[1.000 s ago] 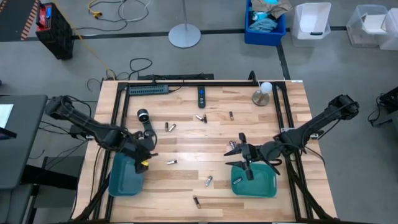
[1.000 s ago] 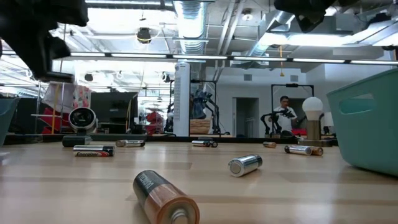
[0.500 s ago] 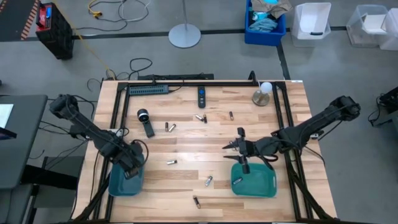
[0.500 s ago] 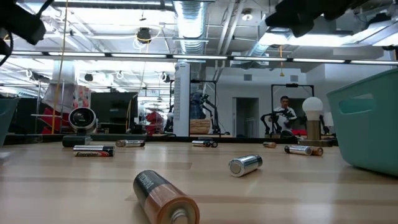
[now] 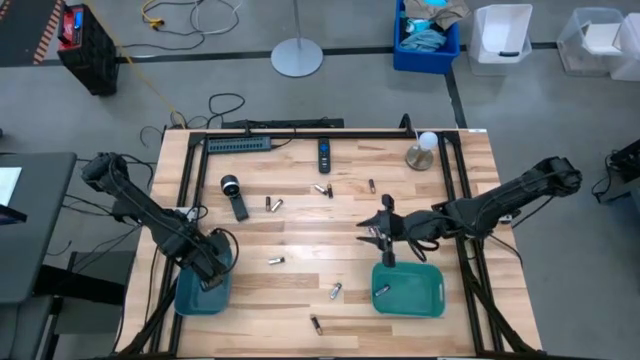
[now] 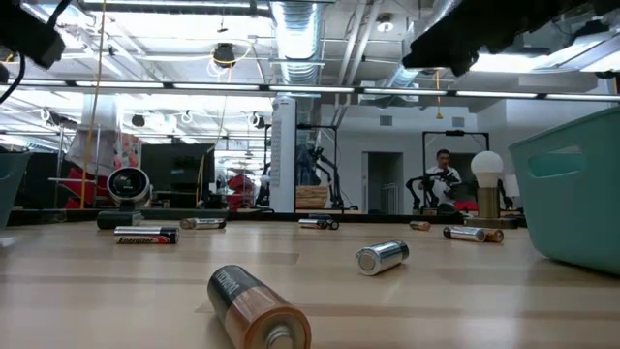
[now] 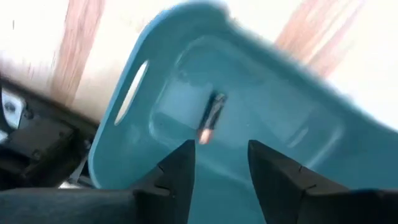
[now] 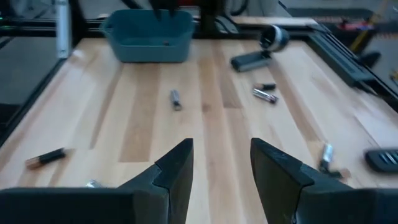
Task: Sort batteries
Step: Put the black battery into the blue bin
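While your left gripper (image 5: 213, 278) hung open over the left teal tray (image 5: 190, 300) holding one battery (image 7: 211, 117), your right gripper (image 5: 383, 238) hovered open.

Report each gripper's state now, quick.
Left gripper: open, empty, above the left tray, a battery inside.
Right gripper: open, empty, above the table.

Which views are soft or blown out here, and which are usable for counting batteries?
Left wrist view: motion-blurred, wood washed out white, though one battery shows in the teal tray. Right wrist view: soft throughout. Low view: nearest battery soft, ceiling lights glaring. High view: evenly lit, best for counting.
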